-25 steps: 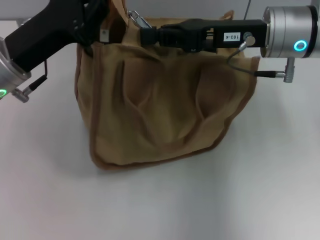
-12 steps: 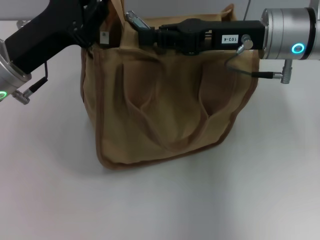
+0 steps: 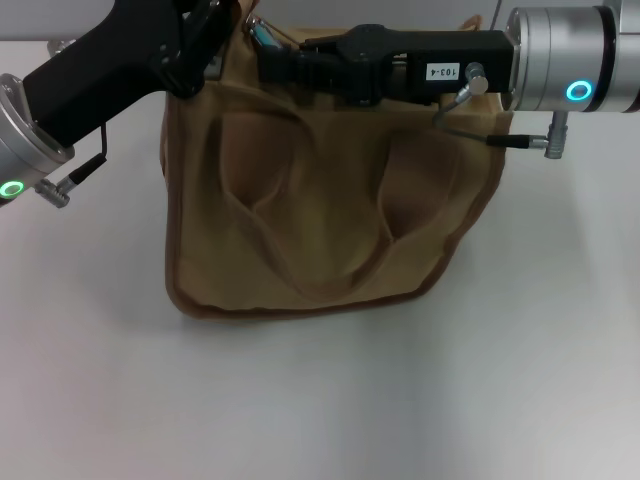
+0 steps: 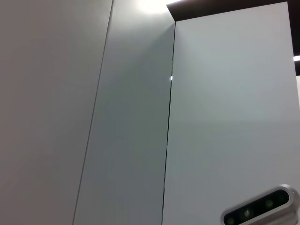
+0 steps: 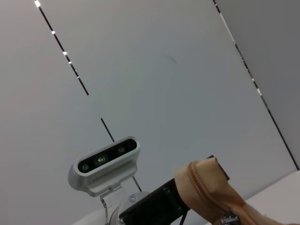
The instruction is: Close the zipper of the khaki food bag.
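The khaki food bag (image 3: 310, 220) stands on the white table with its front pocket and loop handles facing me. My left gripper (image 3: 222, 22) is at the bag's top left corner, shut on the end of the fabric. My right gripper (image 3: 268, 48) reaches leftward along the bag's top and is shut on the silver pull tab (image 3: 257, 31) near that left end. The zipper line is hidden behind my right arm in the head view. The right wrist view shows the bag's zipped end (image 5: 206, 185) and a bit of silver metal (image 5: 228, 218).
White table (image 3: 320, 400) surrounds the bag. The right arm's body (image 3: 560, 75) spans the bag's top right. The wrist views mostly show wall panels and the other arm's wrist camera (image 4: 258, 211).
My right gripper has shut on the pull tab. The bag has shifted a little away from me, and the left gripper has kept its hold.
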You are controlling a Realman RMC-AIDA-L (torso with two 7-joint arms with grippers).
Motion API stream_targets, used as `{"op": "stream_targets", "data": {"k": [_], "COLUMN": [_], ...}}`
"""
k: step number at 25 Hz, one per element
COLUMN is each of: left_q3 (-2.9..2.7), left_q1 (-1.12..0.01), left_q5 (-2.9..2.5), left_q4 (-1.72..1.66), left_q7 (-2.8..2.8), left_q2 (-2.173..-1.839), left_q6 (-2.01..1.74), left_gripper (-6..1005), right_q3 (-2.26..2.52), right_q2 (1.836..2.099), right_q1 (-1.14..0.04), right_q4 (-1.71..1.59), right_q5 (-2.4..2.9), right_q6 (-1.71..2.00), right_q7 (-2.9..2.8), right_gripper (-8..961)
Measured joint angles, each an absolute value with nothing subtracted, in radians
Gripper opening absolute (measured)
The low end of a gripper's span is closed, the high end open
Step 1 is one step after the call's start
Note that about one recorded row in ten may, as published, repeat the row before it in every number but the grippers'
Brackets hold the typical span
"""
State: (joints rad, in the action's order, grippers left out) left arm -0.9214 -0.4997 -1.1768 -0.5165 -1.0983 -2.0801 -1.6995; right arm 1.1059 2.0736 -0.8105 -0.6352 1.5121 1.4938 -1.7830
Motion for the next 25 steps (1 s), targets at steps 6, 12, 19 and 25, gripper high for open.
{"op": "stream_targets", "data": {"k": [6,12,19,25], "left_q3": [-0.922,-0.920,-0.921,-0.919], "left_q1": [-0.499,-0.493,-0.488,-0.482], "left_q5": [-1.177,-1.174,-1.164,-1.164], "left_q4": [-0.517,-0.517,-0.517,-0.517], "left_q7": [-1.098,-1.098,-1.098,-1.093], "left_q2": [-2.080,-2.080,-2.079,-2.078], "left_q6": [-1.699,-1.699,-1.699,-1.695], "left_gripper": [75,76,78,79], "right_q3": [1.106,1.106,1.106,1.102], "right_q2": [2.077,2.077,2.077,2.075], "right_q1": [-0.811,-0.808,-0.805,-0.776], "right_q4": [-0.635,-0.634,-0.627,-0.628], "right_q5": [1.487,1.477,1.480,1.477], "right_q6": [1.501,1.497,1.496,1.495], "right_q7": [-1.743,-1.743,-1.748,-1.749], "right_gripper": [13,12,11,8]}}
